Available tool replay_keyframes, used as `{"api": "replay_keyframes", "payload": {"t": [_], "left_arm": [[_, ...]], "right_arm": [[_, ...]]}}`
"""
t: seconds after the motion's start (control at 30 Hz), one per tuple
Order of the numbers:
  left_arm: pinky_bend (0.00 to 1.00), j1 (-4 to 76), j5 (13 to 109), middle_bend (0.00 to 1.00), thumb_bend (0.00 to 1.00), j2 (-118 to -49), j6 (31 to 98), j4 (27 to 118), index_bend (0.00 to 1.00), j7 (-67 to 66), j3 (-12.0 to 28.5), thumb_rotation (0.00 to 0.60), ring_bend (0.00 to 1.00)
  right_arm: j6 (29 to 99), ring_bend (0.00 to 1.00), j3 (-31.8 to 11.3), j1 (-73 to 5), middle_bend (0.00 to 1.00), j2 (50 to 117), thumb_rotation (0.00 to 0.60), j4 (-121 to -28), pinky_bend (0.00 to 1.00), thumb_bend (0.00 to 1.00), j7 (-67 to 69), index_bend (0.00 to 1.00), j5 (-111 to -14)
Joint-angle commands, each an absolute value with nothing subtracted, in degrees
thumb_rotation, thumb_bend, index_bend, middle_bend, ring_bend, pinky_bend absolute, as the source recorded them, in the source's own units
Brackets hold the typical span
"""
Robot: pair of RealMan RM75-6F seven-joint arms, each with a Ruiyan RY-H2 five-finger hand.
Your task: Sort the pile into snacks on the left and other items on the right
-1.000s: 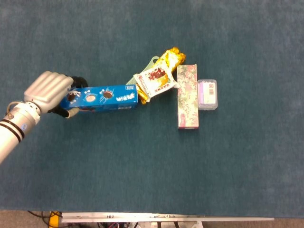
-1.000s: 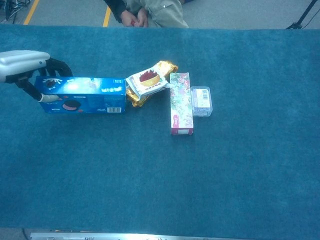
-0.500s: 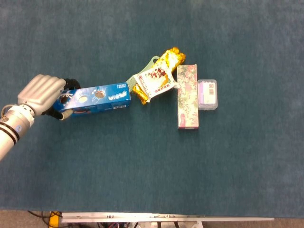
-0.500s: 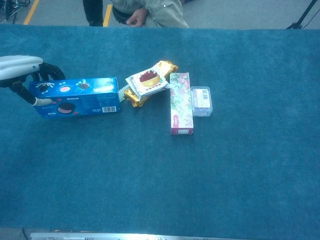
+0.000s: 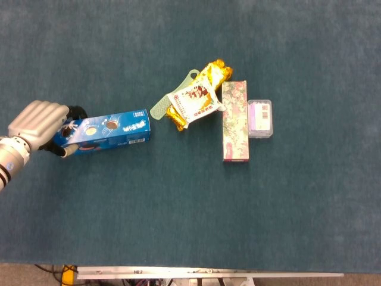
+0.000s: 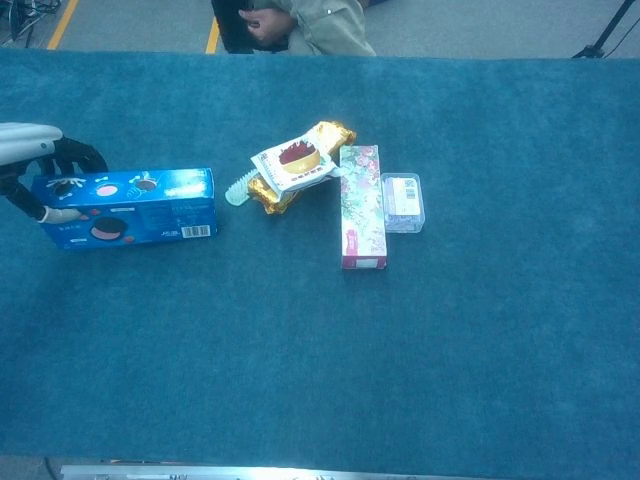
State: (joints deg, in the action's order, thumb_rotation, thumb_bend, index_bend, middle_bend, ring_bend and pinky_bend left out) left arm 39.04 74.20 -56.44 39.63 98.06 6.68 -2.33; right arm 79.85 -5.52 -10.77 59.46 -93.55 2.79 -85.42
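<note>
My left hand (image 5: 37, 124) (image 6: 30, 160) grips the left end of a blue cookie box (image 5: 104, 131) (image 6: 130, 206) at the table's left side. The pile sits at centre: a white snack packet with a red picture (image 5: 191, 102) (image 6: 292, 162) lies over a gold foil packet (image 5: 215, 72) (image 6: 322, 135). A pale green comb-like piece (image 5: 162, 106) (image 6: 237, 190) pokes out on its left. Right of them lie a long floral box (image 5: 235, 122) (image 6: 361, 205) and a small clear case with a purple label (image 5: 260, 118) (image 6: 402, 201). My right hand is out of both views.
The blue-green cloth covers the whole table (image 5: 178, 214). A person sits beyond the far edge (image 6: 300, 20). A metal rail runs along the near edge (image 5: 208, 274).
My left hand has carried the cookie box leftward, away from the pile. The green piece it covered now shows. The pile has not moved.
</note>
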Motion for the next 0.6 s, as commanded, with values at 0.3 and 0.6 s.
{"api": "replay_keyframes", "payload": {"t": [0.3,0.6], "left_arm": [[0.47,38.01,82.12,0.49,0.33,-55.07,40.6,99.55,0.5,13.06,-2.8,0.6,0.45],[0.45,39.18,88.58,0.39,0.33,-55.7,39.73,97.95,0.41,18.91,-4.11,0.6,0.35]], "right_arm": [[80.08,0.35,-5.54,-10.77,0.42,59.21,0.6,-94.79,0.47,0.01,1.65,0.48,-85.53],[80.4,0.35,-5.5,-10.57,0.42,58.83,0.6,-95.95,0.47,0.01,0.57,0.48,-85.48]]}}
